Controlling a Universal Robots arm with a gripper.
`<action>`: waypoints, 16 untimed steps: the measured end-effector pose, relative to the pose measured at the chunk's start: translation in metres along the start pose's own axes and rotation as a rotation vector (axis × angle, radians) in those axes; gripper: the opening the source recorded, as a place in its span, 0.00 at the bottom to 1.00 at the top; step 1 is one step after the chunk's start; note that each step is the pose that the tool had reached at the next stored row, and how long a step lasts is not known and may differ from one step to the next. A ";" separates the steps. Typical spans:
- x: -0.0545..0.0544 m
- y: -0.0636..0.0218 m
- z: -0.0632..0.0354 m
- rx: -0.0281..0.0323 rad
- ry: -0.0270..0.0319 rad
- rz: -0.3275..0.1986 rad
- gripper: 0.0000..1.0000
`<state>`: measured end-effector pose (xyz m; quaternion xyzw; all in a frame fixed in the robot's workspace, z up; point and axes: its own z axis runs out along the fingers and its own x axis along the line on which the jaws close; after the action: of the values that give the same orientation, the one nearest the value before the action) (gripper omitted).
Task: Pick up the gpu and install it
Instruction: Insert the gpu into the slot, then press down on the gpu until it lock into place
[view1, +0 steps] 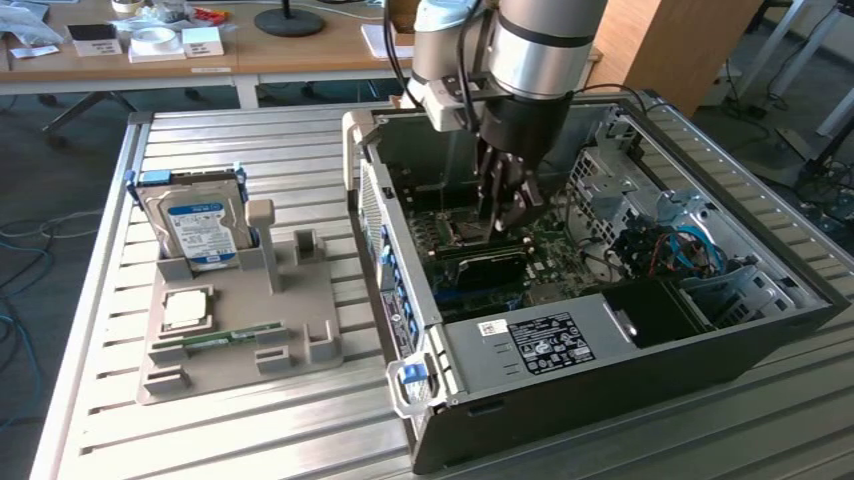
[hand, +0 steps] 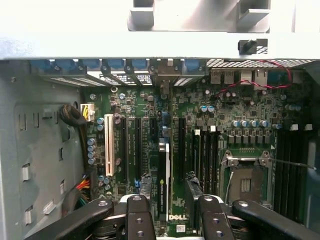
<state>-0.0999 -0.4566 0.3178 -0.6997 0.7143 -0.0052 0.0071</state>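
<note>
The gpu (view1: 487, 268) stands on edge across the motherboard (view1: 561, 250) inside the open computer case (view1: 587, 395), and it looks set into an expansion slot. In the wrist view the gpu (hand: 164, 170) shows edge-on as a narrow dark card with a pale strip, among the black slots. My gripper (view1: 510, 215) hangs inside the case just above the card. The gripper (hand: 172, 201) is open: its black fingers (hand: 137, 212) stand one on each side of the card's line, with a gap to it on both sides. Nothing is held.
A grey holder (view1: 234, 330) on the slatted table at the exterior view's left carries a blue-labelled hard drive (view1: 194, 228), a CPU (view1: 184, 306) and a RAM stick (view1: 230, 337). Case walls, a drive cage (view1: 627, 180) and blue cables (view1: 694, 245) surround the gripper.
</note>
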 end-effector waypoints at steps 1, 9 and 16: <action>0.000 0.0000 -0.0011 0.0000 0.0000 0.000 0.40; 0.000 0.0000 -0.0024 0.0001 -0.0001 0.000 0.40; 0.000 -0.0001 -0.0024 0.0001 0.0000 0.000 0.40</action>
<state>-0.0999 -0.4566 0.3202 -0.6998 0.7143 -0.0053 0.0072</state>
